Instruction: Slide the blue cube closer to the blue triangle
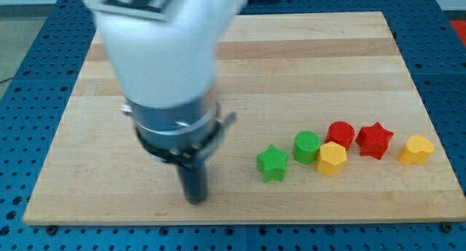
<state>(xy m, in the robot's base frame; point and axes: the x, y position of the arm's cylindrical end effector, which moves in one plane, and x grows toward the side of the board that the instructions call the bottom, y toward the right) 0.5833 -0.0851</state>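
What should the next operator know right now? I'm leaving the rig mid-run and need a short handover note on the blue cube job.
My tip: the dark rod's lower end sits near the view's bottom edge of the wooden board, to the view's left of all visible blocks and touching none.
Job's things: neither the blue cube nor the blue triangle shows in this view; the arm's white body may hide them.
Visible blocks, in a cluster at the view's right: green star block, green round block, yellow hexagonal block, red round block, red star block, yellow heart block.
Done: cannot tell.
Left: find both blue blocks, then push.
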